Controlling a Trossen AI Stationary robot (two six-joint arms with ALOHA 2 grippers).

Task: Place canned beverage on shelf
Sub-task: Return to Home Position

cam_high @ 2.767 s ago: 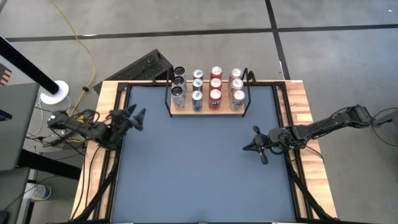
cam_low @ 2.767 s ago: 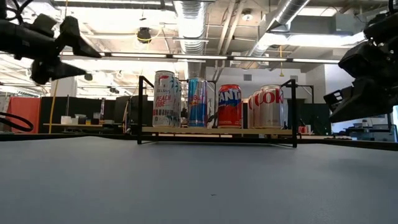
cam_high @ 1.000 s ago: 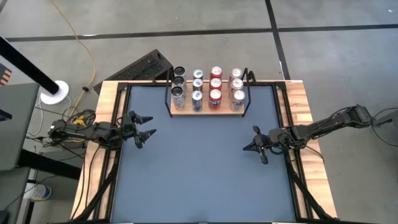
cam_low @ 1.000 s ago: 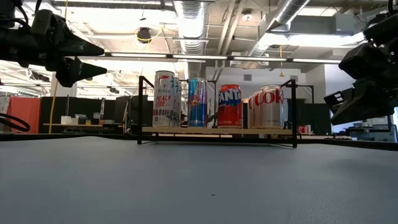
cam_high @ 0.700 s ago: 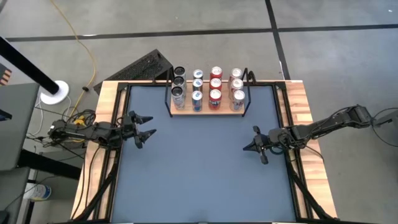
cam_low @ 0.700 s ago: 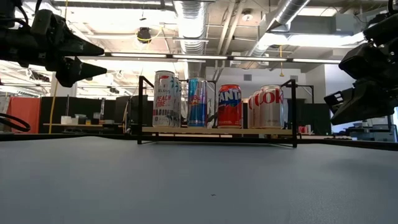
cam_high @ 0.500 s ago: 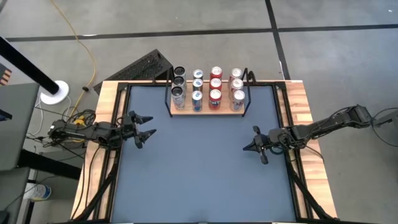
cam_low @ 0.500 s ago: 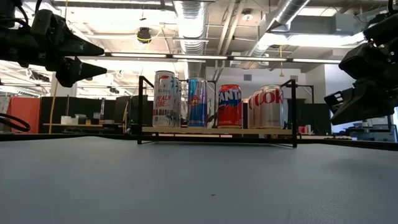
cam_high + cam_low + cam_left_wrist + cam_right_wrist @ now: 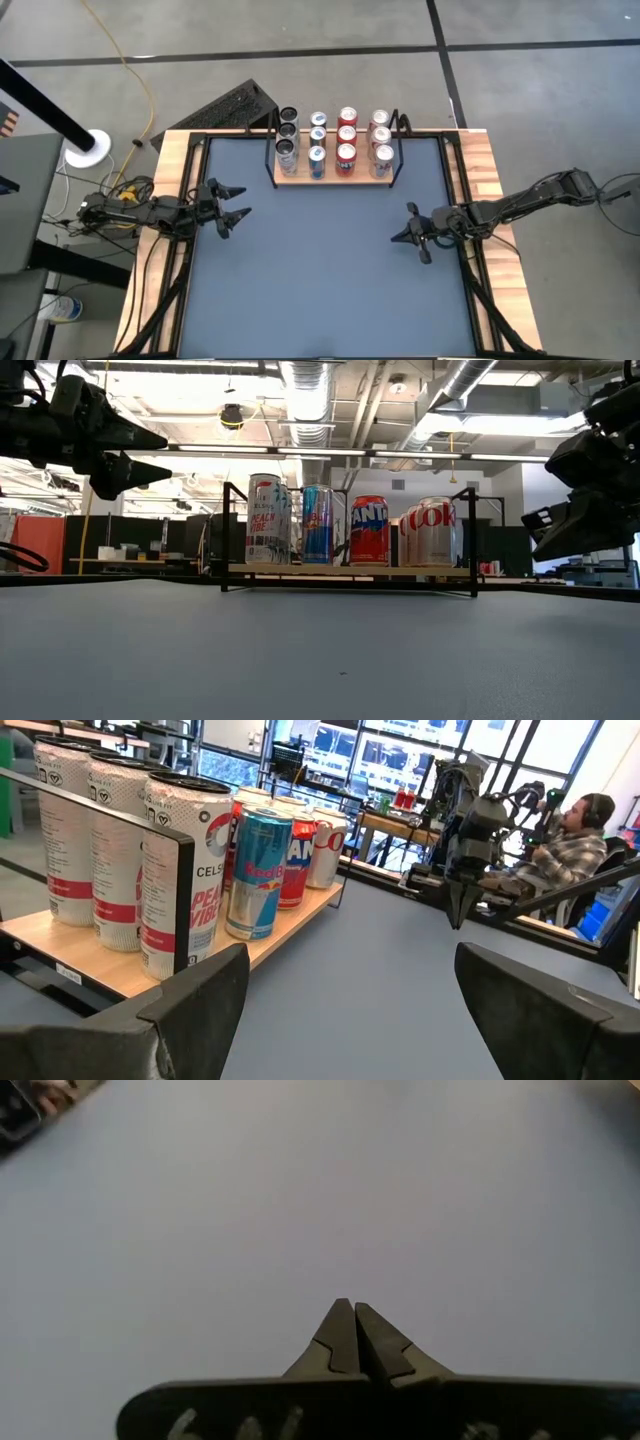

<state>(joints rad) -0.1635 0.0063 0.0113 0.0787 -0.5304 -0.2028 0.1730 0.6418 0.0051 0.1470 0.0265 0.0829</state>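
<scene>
Light wood board with black wire uprights at both ends: the shelf (image 9: 335, 181) stands at the far middle of the grey table (image 9: 320, 290). Twelve cans stand upright on it, in four columns of three.

Front row, read in the low view from left to right:
- white can (image 9: 265, 520): lettered "PEACH VIBE" (the left wrist view adds "CELS", with the rest turned away round the curve).
- blue can (image 9: 317, 525): "Red Bull" is legible only in the left wrist view.
- red can (image 9: 369, 530): "ANTA" is legible; the first letter is turned out of sight.
- silver can (image 9: 436, 530): "COK" is legible; the remainder runs round the curve.

The cans behind the front row are mostly hidden in the low view, and I cannot read their labels.

My left pincer (image 9: 236, 201) hangs above the table's left edge, well apart from the shelf. It is released: its fingers (image 9: 200, 990) stand wide apart with nothing between them.

My right pincer (image 9: 398, 237) hangs over the table's right side. It is clenched on nothing, with its fingertips (image 9: 338, 1330) touching. In the low view my right arm is cut off by the picture's edge.

Beyond the table a seated person (image 9: 575, 825) shows only in part.
</scene>
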